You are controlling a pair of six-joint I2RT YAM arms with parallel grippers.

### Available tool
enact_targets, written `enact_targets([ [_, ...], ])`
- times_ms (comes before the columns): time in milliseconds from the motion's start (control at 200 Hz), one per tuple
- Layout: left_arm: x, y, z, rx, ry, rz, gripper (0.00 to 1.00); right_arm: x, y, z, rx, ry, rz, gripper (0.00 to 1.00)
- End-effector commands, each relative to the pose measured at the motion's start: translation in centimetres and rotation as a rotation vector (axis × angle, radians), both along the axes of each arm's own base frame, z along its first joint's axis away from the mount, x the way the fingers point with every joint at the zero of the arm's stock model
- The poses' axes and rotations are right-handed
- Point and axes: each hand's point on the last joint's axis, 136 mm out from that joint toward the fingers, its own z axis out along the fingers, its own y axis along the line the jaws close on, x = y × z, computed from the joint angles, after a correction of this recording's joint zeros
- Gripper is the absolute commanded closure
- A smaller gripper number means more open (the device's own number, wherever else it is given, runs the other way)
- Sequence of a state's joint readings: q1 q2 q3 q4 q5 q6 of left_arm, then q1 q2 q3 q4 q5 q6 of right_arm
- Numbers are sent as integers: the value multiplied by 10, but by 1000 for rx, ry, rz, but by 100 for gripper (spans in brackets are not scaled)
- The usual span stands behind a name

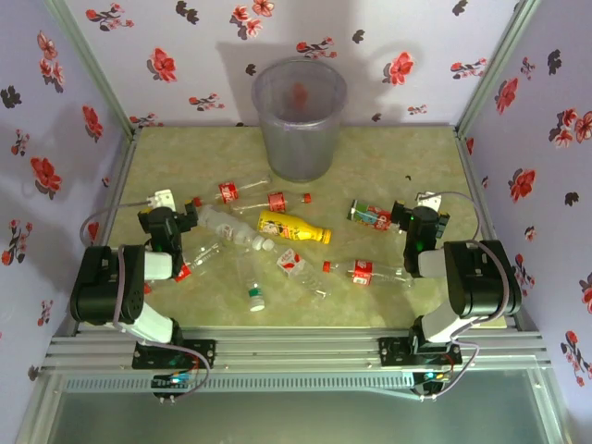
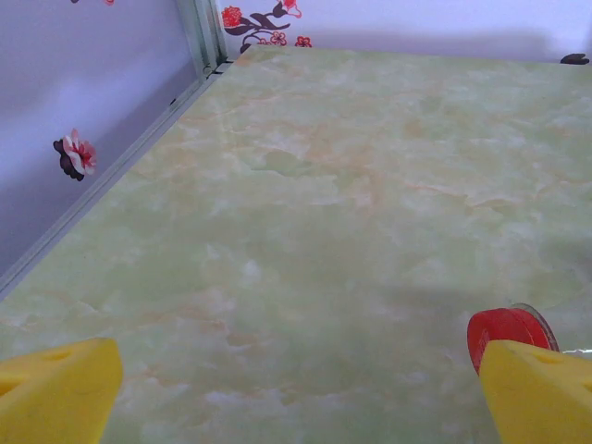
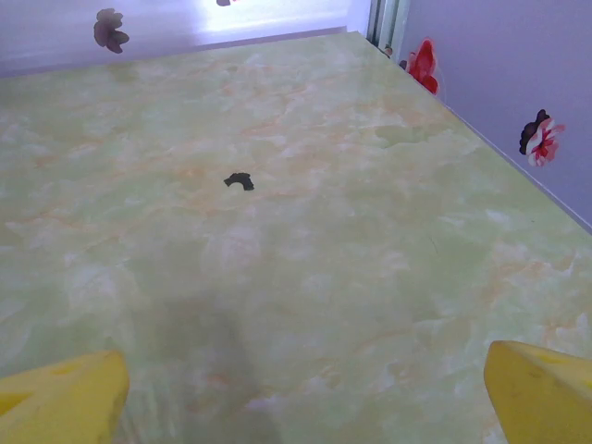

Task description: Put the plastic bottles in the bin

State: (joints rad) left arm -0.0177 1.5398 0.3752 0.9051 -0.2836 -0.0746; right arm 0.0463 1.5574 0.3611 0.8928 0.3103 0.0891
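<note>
At the far edge of the worktop (image 1: 388, 157) the grey bin (image 1: 298, 120) stands upright against the wall. Across the middle lie the plastic bottles (image 1: 365, 270), scattered on their sides, some close to the bin. A yellow bottle (image 1: 291, 227) lies at the centre, a green-capped bottle (image 1: 253, 294) nearer, and red-labelled ones around them. At the left, the left claw (image 2: 296, 393) is open, its fingers spread wide and low, with a red cap (image 2: 504, 331) just beside one finger. At the right, the right claw (image 3: 301, 393) is equally open over bare worktop, with a small dark fleck (image 3: 239, 181) beyond it.
</note>
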Motion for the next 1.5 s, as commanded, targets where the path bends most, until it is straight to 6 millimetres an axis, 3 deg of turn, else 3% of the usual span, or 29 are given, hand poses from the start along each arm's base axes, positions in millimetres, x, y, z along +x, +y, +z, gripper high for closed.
enact_targets([
  [0,2,-2,3,13,-15,-13,0,6,-1,8,15,-34,-6,1],
  [625,2,-3,3,13,-13,-13,0,6,-1,7,19,-29,-5,1],
  [755,6,-13,1,11,4,-80,0,7,-2,6,36,-24,5,1],
  [1180,5,-8,3,-6,0,-62,0,7,-2,8,38,-32,5,1],
  [1255,2,-2,17,-22,-3,-39,0,7,-6,17,47,-18,-10,1],
  [1360,-7,8,38,-17,-18,28,0,11,-10,49,48,39,-35,1],
  [1495,-21,23,91,-66,-72,144,0,5,-8,90,96,115,-54,1],
])
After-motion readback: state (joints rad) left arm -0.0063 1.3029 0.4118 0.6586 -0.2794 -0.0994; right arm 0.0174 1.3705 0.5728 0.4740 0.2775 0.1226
